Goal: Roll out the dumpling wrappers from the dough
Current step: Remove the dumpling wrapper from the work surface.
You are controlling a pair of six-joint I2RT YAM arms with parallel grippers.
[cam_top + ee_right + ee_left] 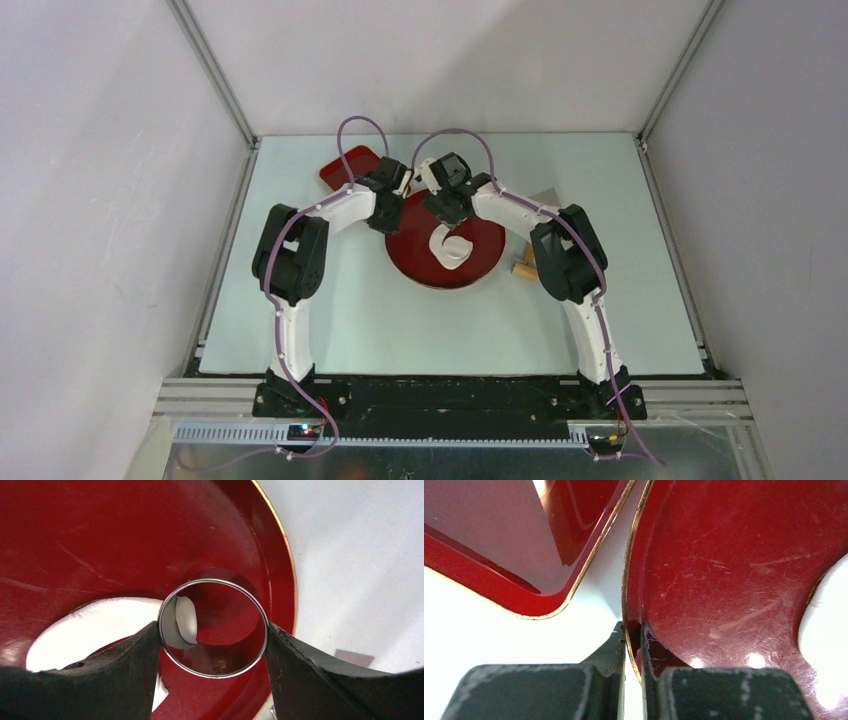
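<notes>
A round red plate (485, 262) lies mid-table with a ragged white leftover dough strip (452, 246) on it. My left gripper (396, 192) is shut on the plate's far left rim; in the left wrist view its fingers (633, 632) pinch the gold-edged rim (626, 580). My right gripper (438, 200) hovers over the plate's far part, shut on a metal ring cutter (258, 611). A small curled white dough piece (184, 621) clings to the ring's inner left wall. The leftover strip (95, 625) lies below left of the ring. A flat round wrapper shows on the plate.
A red square tray (345, 165) sits just behind the left gripper, close to the plate's rim (499, 555). A wooden piece (524, 268) lies right of the plate by the right arm, and a grey card (545, 195) lies behind it.
</notes>
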